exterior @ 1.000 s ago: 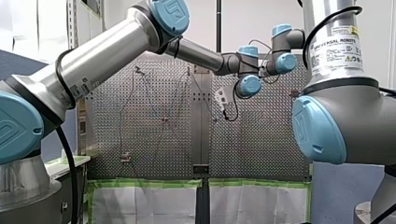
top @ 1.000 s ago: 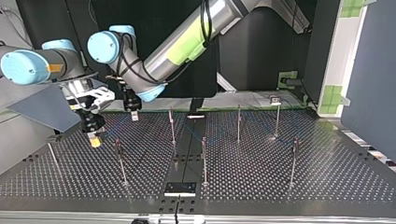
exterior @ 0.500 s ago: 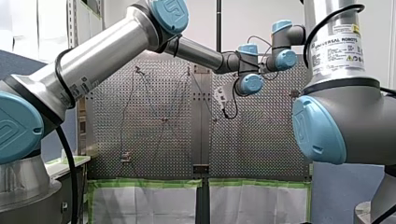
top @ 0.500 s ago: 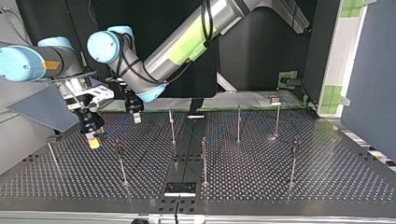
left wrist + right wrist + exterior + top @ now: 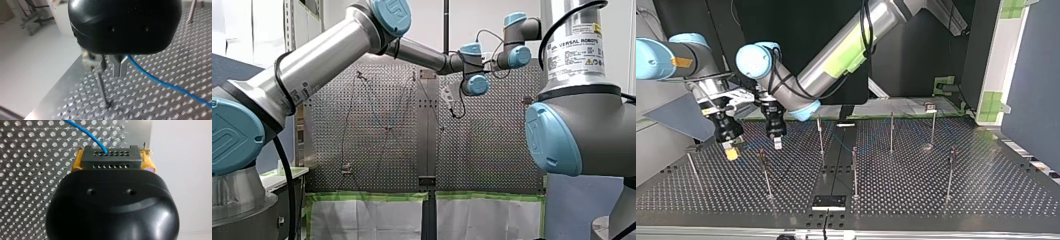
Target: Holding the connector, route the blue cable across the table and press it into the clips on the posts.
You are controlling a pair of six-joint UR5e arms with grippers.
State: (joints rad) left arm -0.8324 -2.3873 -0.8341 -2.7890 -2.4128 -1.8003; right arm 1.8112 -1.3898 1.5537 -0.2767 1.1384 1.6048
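In the top view my left tool (image 5: pixel 778 144), pressed together on the blue cable (image 5: pixel 160 81), had dropped toward the left-of-centre post (image 5: pixel 765 170). My right tool (image 5: pixel 731 151), at middle left, pinched the connector (image 5: pixel 110 157). Clipping looked close.

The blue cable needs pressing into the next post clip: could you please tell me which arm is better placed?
Probably left: my left end effector grips the blue cable right beside a post, while my right end effector is busy holding the connector.
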